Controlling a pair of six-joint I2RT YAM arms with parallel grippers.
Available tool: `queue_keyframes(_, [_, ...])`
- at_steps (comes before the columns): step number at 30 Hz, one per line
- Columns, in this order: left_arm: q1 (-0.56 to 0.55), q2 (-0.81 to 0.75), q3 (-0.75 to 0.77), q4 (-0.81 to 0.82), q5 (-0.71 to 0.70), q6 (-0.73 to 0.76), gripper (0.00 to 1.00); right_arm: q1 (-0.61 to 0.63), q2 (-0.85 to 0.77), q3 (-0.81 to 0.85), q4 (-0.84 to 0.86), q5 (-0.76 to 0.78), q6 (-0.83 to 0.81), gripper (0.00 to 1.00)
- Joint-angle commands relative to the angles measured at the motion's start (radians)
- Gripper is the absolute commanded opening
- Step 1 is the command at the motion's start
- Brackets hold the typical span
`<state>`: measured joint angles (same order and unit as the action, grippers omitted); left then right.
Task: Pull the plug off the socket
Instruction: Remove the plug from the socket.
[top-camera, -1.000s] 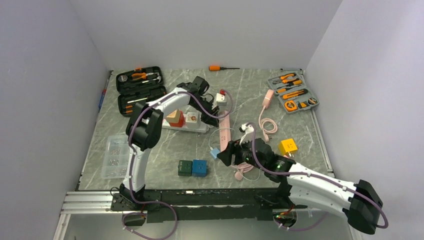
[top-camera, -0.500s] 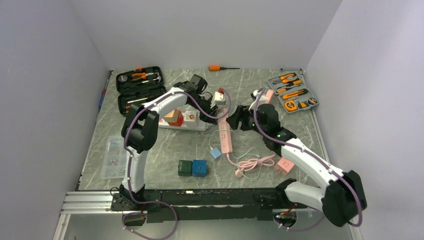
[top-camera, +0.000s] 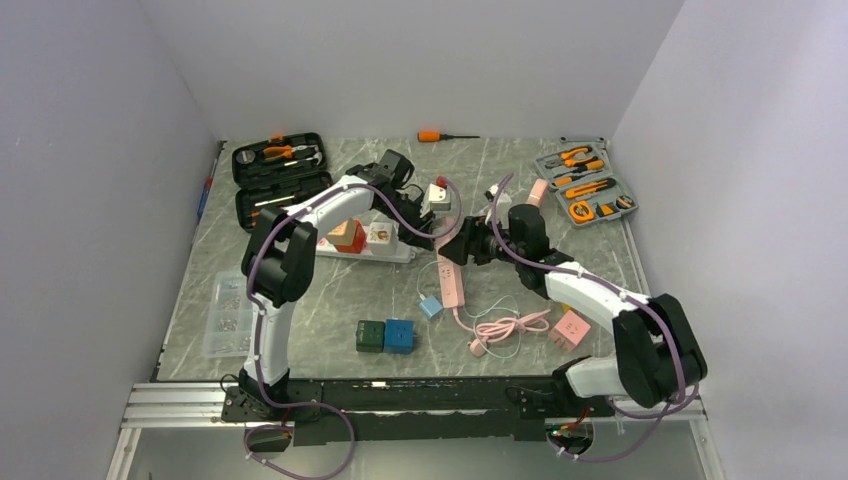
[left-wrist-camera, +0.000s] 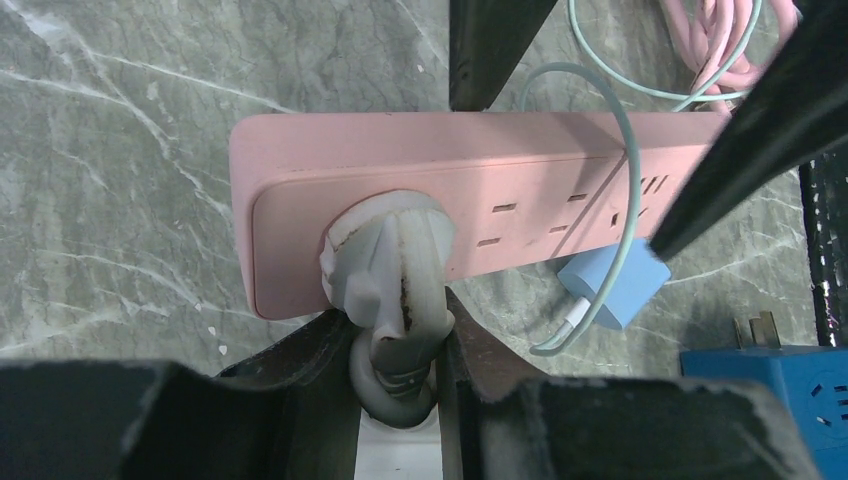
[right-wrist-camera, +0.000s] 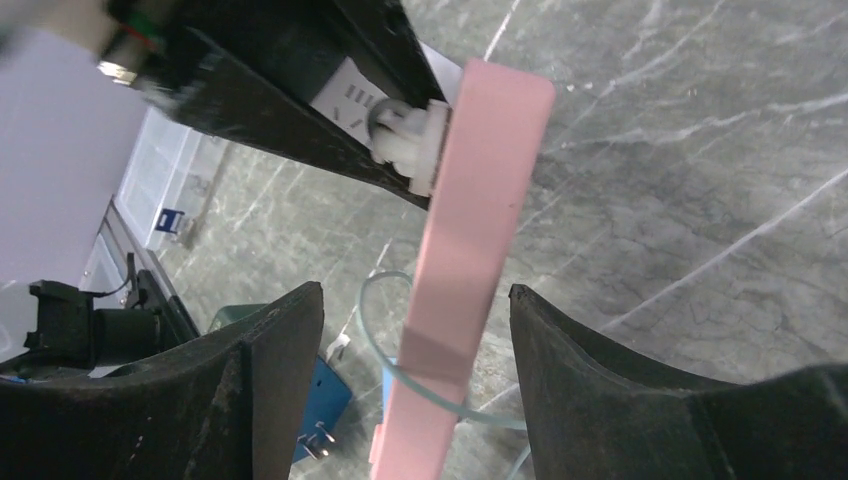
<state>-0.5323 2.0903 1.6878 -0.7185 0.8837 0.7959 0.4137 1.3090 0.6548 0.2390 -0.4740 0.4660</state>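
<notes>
Left gripper (left-wrist-camera: 398, 335) clamps the white plug (left-wrist-camera: 388, 262); right gripper (right-wrist-camera: 412, 305), apart astride the pink socket strip (right-wrist-camera: 482, 180), should next close to brace it.

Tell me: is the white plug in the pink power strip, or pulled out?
In. The white plug sits flush against the pink power strip, no prongs showing; the left gripper is shut on it.

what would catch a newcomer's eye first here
The pink power strip at mid-table, with a white plug seated in its far end. The left gripper is clamped on that plug, while the right gripper straddles the strip with open jaws, gaps showing on both sides.
</notes>
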Motion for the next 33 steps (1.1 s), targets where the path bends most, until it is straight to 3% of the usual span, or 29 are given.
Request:
queue_keyframes(1, [0.005, -0.113, 0.021, 0.028, 0.088, -0.024, 0.07, 0.008, 0.051, 0.018, 0.083, -0.017, 0.007, 0.7])
queue_keyframes(6, [0.005, -0.128, 0.013, 0.041, 0.098, -0.038, 0.04, 0.02, 0.077, 0.014, 0.111, 0.003, 0.018, 0.67])
queue_keyframes(10, [0.003, -0.135, 0.009, 0.053, 0.108, -0.052, 0.03, 0.035, 0.121, 0.022, 0.178, 0.01, 0.058, 0.58])
queue_keyframes(17, [0.003, -0.135, 0.014, 0.039, 0.126, -0.049, 0.0, 0.051, 0.199, 0.037, 0.217, 0.023, 0.089, 0.24])
queue_keyframes(23, [0.005, -0.139, 0.001, 0.029, 0.14, -0.039, 0.0, 0.037, 0.159, -0.02, 0.192, 0.146, 0.086, 0.02])
queue_keyframes(33, [0.041, -0.191, -0.011, 0.007, 0.233, -0.021, 0.0, -0.025, 0.217, -0.06, 0.155, 0.262, 0.085, 0.0])
